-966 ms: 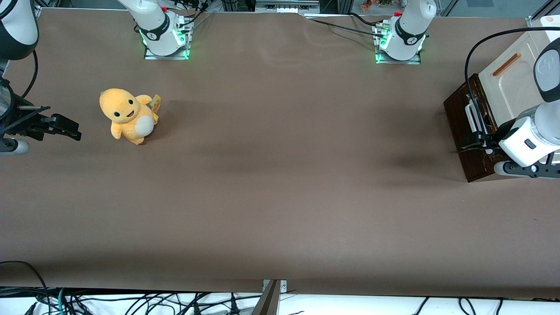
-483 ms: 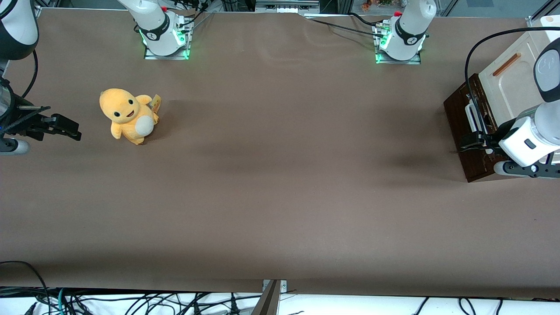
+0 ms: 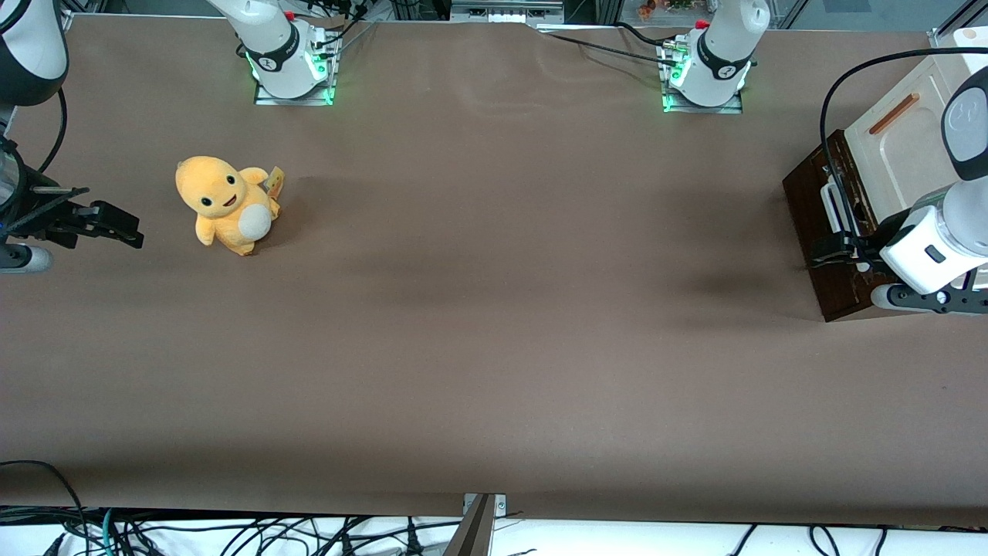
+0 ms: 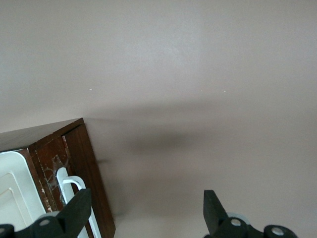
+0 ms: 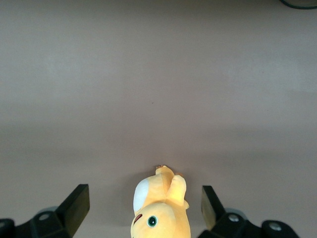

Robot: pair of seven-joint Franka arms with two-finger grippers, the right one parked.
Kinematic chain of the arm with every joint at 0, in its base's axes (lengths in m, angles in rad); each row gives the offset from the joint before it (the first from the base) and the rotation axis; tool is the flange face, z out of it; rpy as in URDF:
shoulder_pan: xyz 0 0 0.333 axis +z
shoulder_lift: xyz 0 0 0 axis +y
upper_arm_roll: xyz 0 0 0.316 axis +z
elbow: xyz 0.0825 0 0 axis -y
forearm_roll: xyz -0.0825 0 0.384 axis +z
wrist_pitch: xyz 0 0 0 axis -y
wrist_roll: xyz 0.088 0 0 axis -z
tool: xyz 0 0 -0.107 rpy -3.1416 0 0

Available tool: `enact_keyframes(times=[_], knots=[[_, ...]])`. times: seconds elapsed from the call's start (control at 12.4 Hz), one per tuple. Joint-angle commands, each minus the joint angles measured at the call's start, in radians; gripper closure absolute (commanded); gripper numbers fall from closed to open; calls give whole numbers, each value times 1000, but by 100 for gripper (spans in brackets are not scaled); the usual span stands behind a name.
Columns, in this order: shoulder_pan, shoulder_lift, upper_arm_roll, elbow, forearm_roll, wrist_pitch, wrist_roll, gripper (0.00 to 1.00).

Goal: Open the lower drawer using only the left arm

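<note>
The lower drawer (image 3: 824,241) is found at the working arm's end of the brown table (image 3: 494,324), as the lowest dark-brown front of a small cabinet whose cream upper panel (image 3: 899,150) carries an orange strip handle (image 3: 894,113). The drawer's dark front is turned toward the middle of the table, and its long axis, like that of its white bar handle (image 3: 830,207), runs roughly from nearer the front camera to farther from it, at a slight slant. The left arm (image 3: 945,232) is reached in over the cabinet, and its black gripper (image 3: 832,251) is held at the nearer-camera end of the white handle, just in front of the drawer's face. In the left wrist view the fingers (image 4: 77,213) are seen spread wide apart with nothing between them: one fingertip is seen across the white handle (image 4: 69,191), the other over bare table (image 4: 198,74). That view also shows worn marks on the dark wood, which cannot be made out from the front. Only the front view shows both the cabinet and a yellow plush toy (image 3: 228,205) standing well apart toward the parked arm's end; the right wrist view shows the same toy (image 5: 158,208) close up
</note>
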Motion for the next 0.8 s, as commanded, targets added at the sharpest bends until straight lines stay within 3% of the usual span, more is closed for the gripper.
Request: enact_keyframes(times=[0.0, 0.72], knots=[[8, -5, -2, 10, 16, -15, 21, 0], [13, 3, 2, 8, 31, -21, 13, 0]])
